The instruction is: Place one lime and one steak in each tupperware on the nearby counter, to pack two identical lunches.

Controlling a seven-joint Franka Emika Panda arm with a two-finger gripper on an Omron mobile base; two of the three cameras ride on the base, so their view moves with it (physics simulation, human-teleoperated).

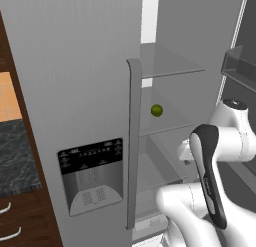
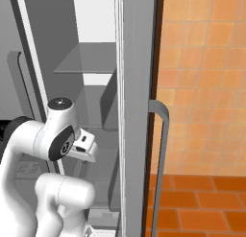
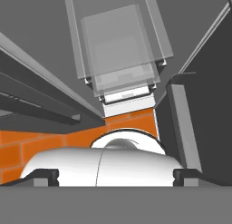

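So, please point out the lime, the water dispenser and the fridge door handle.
lime (image 1: 157, 110): left base view, its centre.
water dispenser (image 1: 92, 175): left base view, recessed bay.
fridge door handle (image 1: 134, 141): left base view, mid bar.

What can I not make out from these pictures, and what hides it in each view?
- Steak and tupperware: not to be found; the closed fridge door blocks much of the left base view.
- Lime: small on a glass shelf; its surface detail cannot be told.
- Counter: cut off by the left edge and the door.
- Pincer: the fingertips barely rise at the bottom of the hand view, so open or shut cannot be told.
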